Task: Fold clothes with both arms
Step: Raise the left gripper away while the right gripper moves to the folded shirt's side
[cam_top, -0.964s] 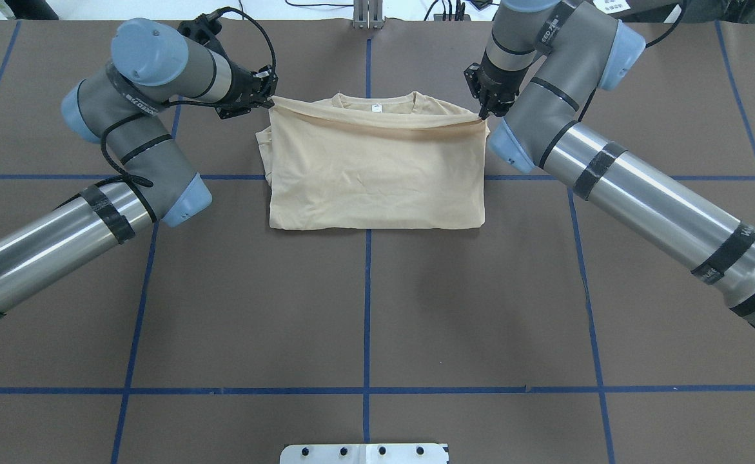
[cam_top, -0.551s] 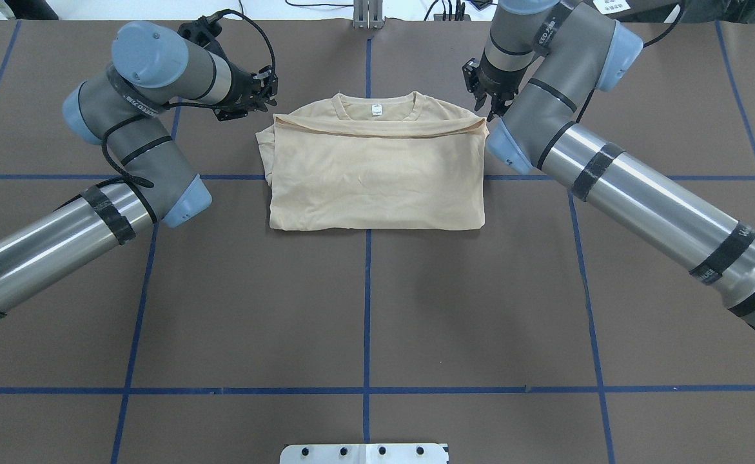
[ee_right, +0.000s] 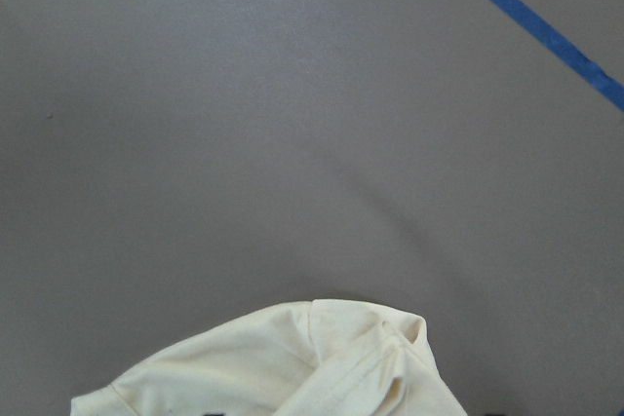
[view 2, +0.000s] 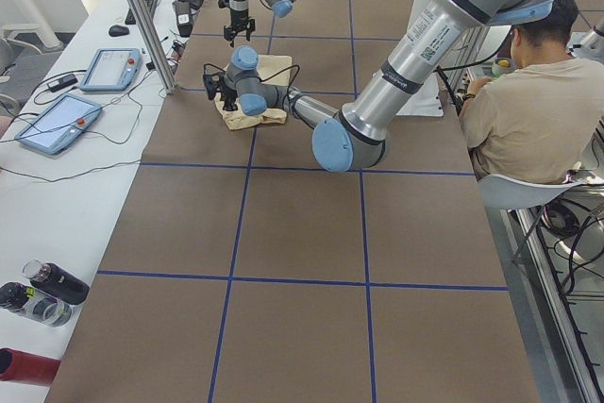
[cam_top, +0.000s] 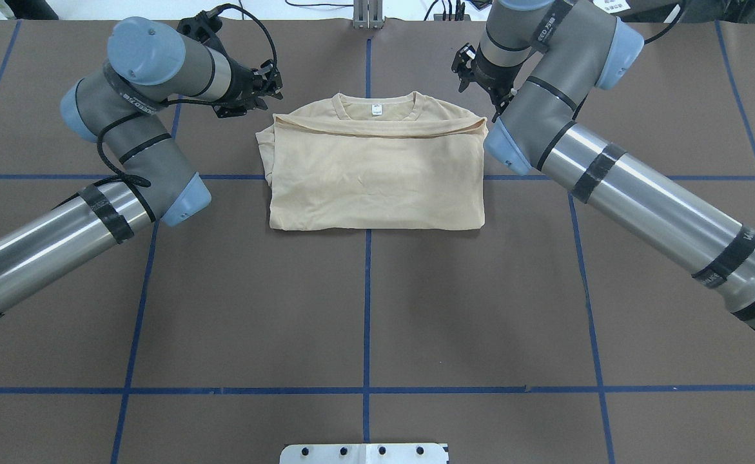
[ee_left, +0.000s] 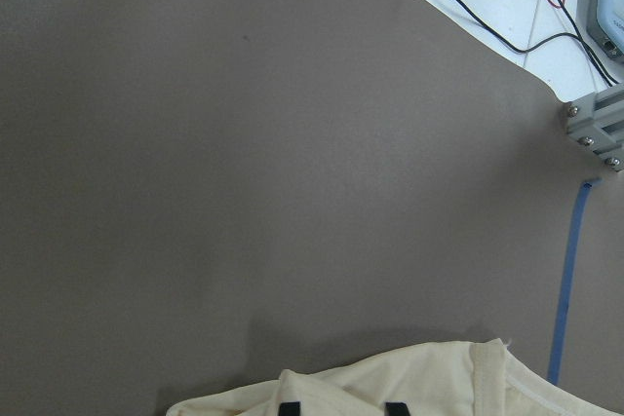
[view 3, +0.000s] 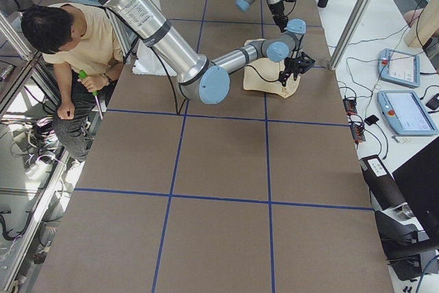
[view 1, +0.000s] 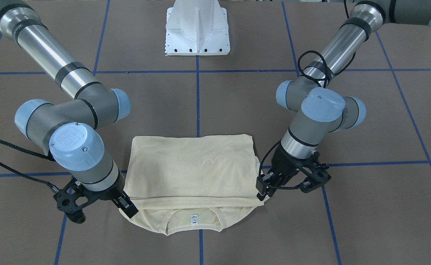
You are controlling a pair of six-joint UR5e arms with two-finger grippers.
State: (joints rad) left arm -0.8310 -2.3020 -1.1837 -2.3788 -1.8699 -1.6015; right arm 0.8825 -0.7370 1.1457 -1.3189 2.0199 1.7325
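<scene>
Overhead exterior: folded shirt; left tool, right tool spread, empty.

My brown worktop, gridded in blue tape, carries the folded shirt, flat, neck away from me.

Shirt on table, astride centre line, well ahead of base, collar on far side from robot. L gripper just beside its far-left corner, R gripper just beside far-right corner
</scene>
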